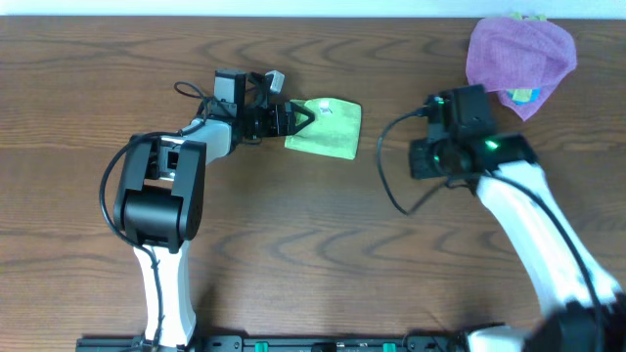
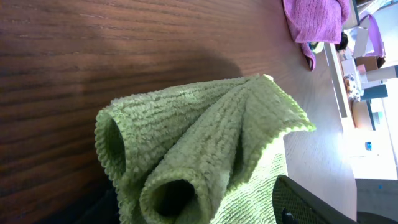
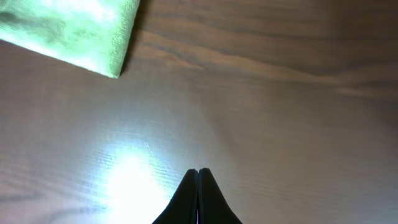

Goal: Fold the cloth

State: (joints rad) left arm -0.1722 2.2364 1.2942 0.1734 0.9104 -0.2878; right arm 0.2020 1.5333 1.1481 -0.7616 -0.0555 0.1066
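Observation:
The lime-green cloth (image 1: 331, 128) lies folded on the table, at the back and left of centre. My left gripper (image 1: 299, 119) is at its left edge. In the left wrist view the cloth (image 2: 205, 143) is bunched into looped folds between the jaws of my left gripper (image 2: 193, 214), which are still part open; one finger shows at the lower right. My right gripper (image 1: 419, 158) is shut and empty over bare wood to the right of the cloth. In the right wrist view its fingers (image 3: 198, 174) touch, and a corner of the cloth (image 3: 74, 31) lies at the upper left.
A purple cloth (image 1: 518, 51) lies at the back right corner over a blue-and-yellow item (image 1: 524, 95). It also shows in the left wrist view (image 2: 317, 18). Bare wood table (image 1: 313, 244) lies in front of both arms.

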